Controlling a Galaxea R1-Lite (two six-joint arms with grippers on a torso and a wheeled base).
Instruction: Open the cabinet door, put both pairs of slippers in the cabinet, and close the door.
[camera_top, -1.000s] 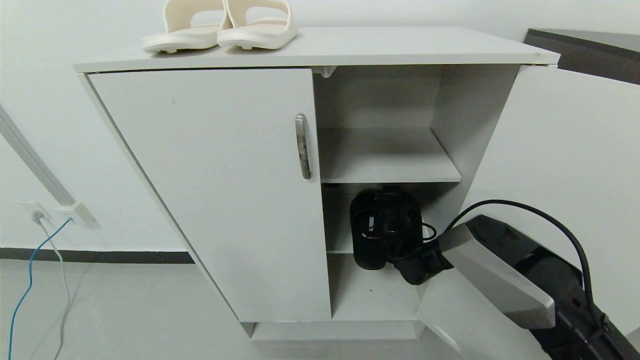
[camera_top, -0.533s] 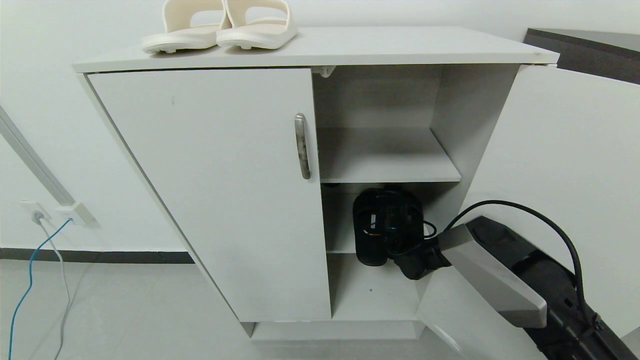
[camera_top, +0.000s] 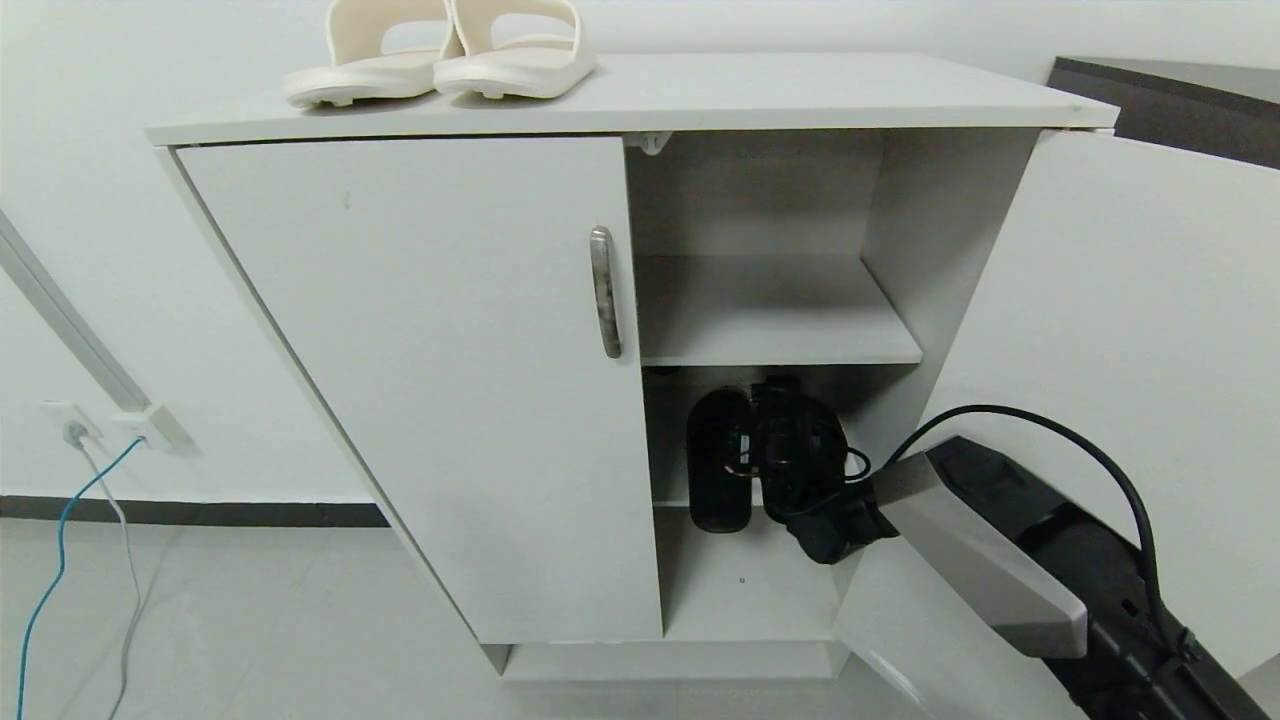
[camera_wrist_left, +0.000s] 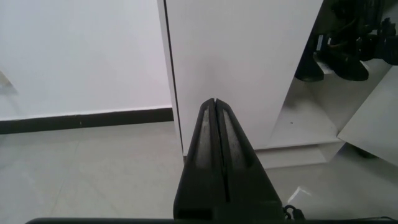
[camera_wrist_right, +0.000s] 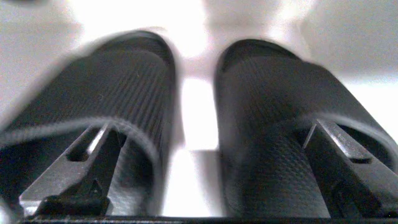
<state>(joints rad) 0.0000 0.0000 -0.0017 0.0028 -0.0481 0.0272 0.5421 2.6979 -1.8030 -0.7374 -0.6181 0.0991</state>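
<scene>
Currently we log the white cabinet (camera_top: 800, 95) with its right door (camera_top: 1130, 330) swung open and its left door (camera_top: 420, 350) shut. Cream slippers (camera_top: 445, 55) sit on the cabinet top, toward its left end. Black slippers (camera_top: 722, 460) lie side by side on the second shelf (camera_top: 668, 470) down in the cabinet's open half. We see the right tool (camera_wrist_right: 208, 134) inside the cabinet at them, fingers (camera_wrist_right: 87, 168) spread wide, released. The left tool (camera_wrist_left: 214, 118) hangs low before the cabinet's shut door, clenched on nothing.
</scene>
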